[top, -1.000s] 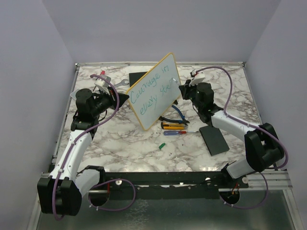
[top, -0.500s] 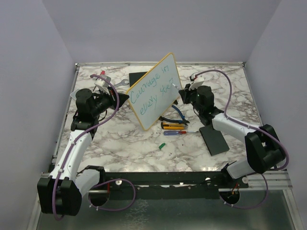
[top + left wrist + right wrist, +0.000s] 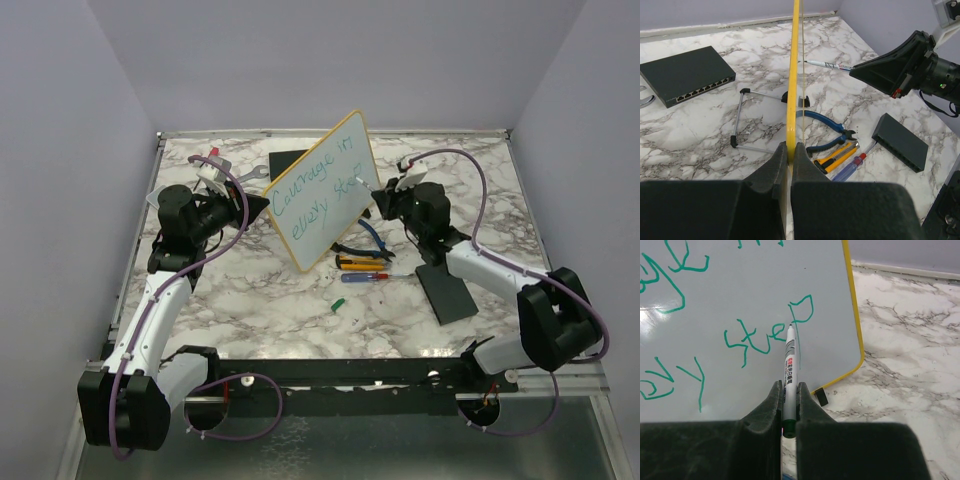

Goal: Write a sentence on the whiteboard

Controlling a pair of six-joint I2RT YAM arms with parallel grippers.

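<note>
Whiteboard [image 3: 320,195] slanting up rightward, left claw [image 3: 790,148] clamps it, right claw [image 3: 788,388] grips marker [image 3: 789,360]

The whiteboard [image 3: 755,280] has a smooth, glossy white face that catches glare, and its rim [image 3: 856,315] looks like yellow plastic. The worktop [image 3: 910,340] is smooth and marble-patterned. The left hand [image 3: 790,152] and right hand [image 3: 788,387] look like matt black, grainy plastic. The marker [image 3: 789,357] has a glossy white barrel.

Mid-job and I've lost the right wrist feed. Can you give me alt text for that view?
The right end effector is shut on a marker, whose tip sits at the p of the teal word "step" on the whiteboard. More teal writing runs off to the left, and beyond the board's yellow rim lies a marble table.
</note>
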